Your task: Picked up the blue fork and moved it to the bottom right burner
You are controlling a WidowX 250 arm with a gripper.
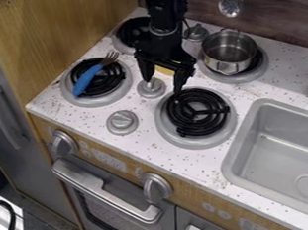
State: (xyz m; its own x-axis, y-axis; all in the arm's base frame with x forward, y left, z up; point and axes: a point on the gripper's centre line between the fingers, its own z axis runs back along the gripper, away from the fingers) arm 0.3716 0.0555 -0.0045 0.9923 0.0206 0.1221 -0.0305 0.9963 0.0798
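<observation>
The blue fork (90, 80) lay across the bottom left burner (73, 97), tines away. It looked light and stiff, perhaps slippery; mid-handle seemed the best hold. Well apart to its right, the hand (163, 85) pointed down, released, fingers spread, below the arm (165, 24) descending from the far side.

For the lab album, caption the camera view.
Open end effector hanging between two front burners, blue fork resting on the left one.
</observation>
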